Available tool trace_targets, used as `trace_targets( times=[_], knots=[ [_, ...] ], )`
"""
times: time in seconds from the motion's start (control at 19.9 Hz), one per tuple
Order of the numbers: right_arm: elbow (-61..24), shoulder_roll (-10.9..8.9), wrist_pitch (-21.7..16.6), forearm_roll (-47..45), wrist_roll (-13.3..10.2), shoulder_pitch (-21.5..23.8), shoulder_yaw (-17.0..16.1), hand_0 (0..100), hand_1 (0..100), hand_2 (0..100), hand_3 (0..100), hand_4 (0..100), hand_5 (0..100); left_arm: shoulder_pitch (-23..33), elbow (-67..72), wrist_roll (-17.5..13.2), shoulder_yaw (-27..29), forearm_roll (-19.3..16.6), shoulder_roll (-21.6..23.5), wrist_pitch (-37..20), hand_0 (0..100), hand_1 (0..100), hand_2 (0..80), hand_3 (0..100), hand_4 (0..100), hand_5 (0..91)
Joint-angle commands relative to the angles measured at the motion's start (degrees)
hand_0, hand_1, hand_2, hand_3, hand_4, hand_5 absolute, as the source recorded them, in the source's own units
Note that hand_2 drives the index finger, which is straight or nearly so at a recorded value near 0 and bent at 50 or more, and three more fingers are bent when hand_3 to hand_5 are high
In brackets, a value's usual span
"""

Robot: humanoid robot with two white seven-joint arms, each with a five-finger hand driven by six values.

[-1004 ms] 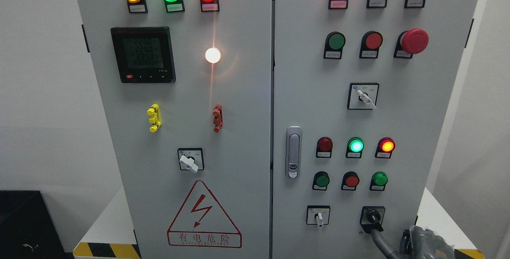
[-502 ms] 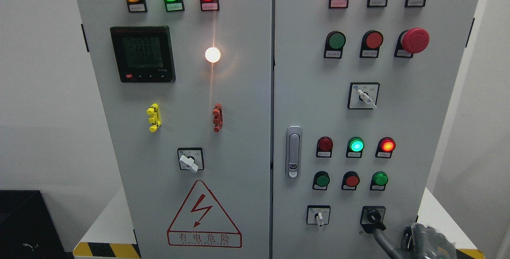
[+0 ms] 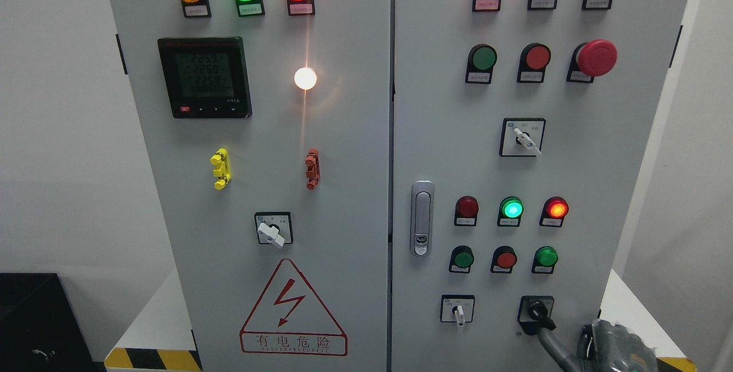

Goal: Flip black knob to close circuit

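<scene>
The black knob (image 3: 536,309) sits in a black square plate at the lower right of the grey cabinet's right door (image 3: 435,103). Its handle points down and to the right. My right hand (image 3: 615,349) comes in at the bottom right corner, mostly cut off by the frame. One grey finger (image 3: 552,342) stretches up and left, and its tip touches the lower end of the knob's handle. The hand grips nothing. My left hand does not show.
A white-handled selector (image 3: 458,312) sits just left of the black knob, another (image 3: 524,138) higher up. Green and red push buttons (image 3: 506,259) and lit lamps (image 3: 511,209) are above the knob. A door latch (image 3: 421,218) is at the seam. A red mushroom button (image 3: 595,58) juts out.
The finger and hand have shifted slightly to the right, and the knob's handle has swung a little from pointing down towards the lower right.
</scene>
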Motion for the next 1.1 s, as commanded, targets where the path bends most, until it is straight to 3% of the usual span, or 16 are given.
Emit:
trace_targets(
  times=[0.0,0.75,1.05],
  knots=[
    [-1.52,0.06,-0.18,-0.09,-0.49,1.16,1.70,0,4,87,100,87,91,1.23,-1.32,0.00,0.00,0.00,-0.02,-0.05,12,56,0.0,0,0,0.0],
    [-1.43,0.15,0.34,0.18,-1.02,1.60,6.44,0,4,87,100,87,91,1.23,-1.32,0.00,0.00,0.00,-0.02,-0.05,12,56,0.0,0,0,0.0],
    [-6.43,0.59,0.35,-0.17,-1.72,5.46,7.06,0,4,87,100,87,91,1.23,-1.32,0.00,0.00,0.00,-0.02,-0.05,12,56,0.0,0,0,0.0]
  ],
)
